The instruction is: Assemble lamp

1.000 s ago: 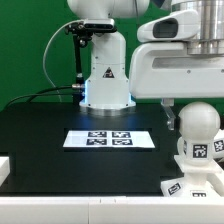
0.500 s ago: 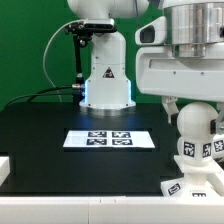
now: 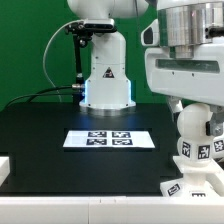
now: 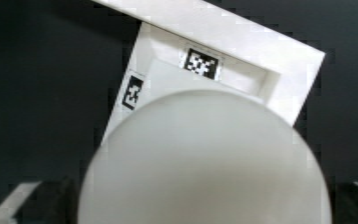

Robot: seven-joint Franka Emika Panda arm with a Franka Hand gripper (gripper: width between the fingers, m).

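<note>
Lamp parts are sitting at the exterior view's right side of the black counter (image 3: 40,125), but going across from that view's left comes first a white block (image 3: 4,168) poking in at the near edge. Next, toward the middle, the marker board (image 3: 108,138) is lying flat, showing two rows of black-and-white square tags; no words or brand can be read on it. Behind it the robot base (image 3: 105,70) is standing with a blue light glowing low on its side, and a black cable (image 3: 50,65) is running down against the green backdrop. Further right, the round white bulb (image 3: 195,125) is sitting on top of the blocky lamp base (image 3: 196,152), which is carrying square tags on its faces. The gripper (image 3: 193,112) is hanging directly over the bulb, its big white body filling the upper right corner. In the wrist view the bulb (image 4: 202,165) is filling most of the picture, with the tagged lamp base (image 4: 229,60) beyond it. I cannot tell whether the jaws are spread or pinching the bulb, since their tips are barely showing.
</note>
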